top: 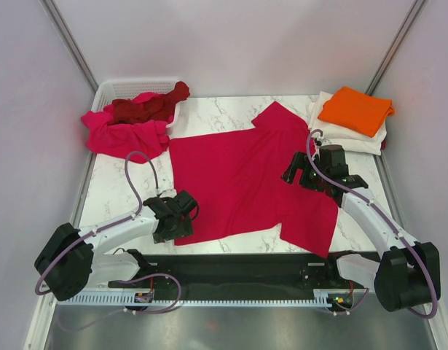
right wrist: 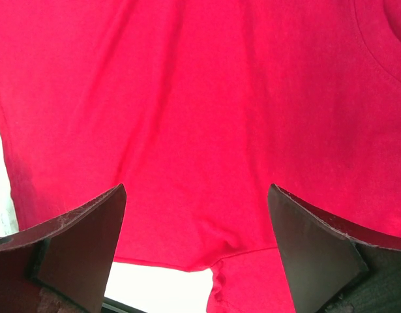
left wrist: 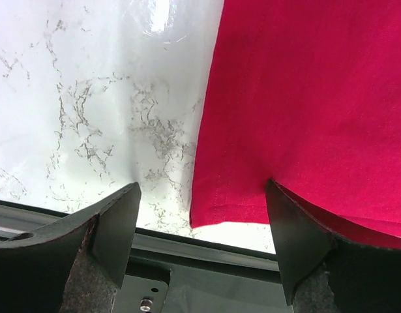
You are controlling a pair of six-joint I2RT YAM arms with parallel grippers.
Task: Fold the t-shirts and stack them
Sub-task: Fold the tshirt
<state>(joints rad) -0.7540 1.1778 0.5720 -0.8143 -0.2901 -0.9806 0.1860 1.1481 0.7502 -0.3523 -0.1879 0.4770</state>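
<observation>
Where the fixed overhead camera looks down, five t-shirts can be counted on the marble surface (top: 209,117). One crimson red t-shirt (top: 245,182) lies spread flat in the middle, its neck end toward the right. Two are crumpled at the far left: the magenta-pink t-shirt (top: 122,135) spills over the rim of the single white basket (top: 111,91), and the dark maroon t-shirt (top: 147,108) lies on top of it. Two are folded at the far right, the orange t-shirt (top: 355,109) stacked on the cream-white t-shirt (top: 347,137). Two arms reach in. The left hand (top: 181,211) sits at the crimson shirt's near left corner, and the right hand (top: 300,171) sits over its right side, below the far sleeve.

From the left wrist, the left hand (left wrist: 203,184) is released, its two fingers (left wrist: 115,222) spread wide. The hemmed corner of the crimson red t-shirt (left wrist: 304,98) lies between them, with bare surface (left wrist: 76,98) to its left. The right-side finger overlaps the cloth, though contact cannot be judged.

From the right wrist, the right hand (right wrist: 197,186) is likewise released, both fingers (right wrist: 304,248) apart above the crimson red t-shirt (right wrist: 187,85). Cloth fills nearly the whole view, with a small patch of surface (right wrist: 154,283) at the bottom edge.
</observation>
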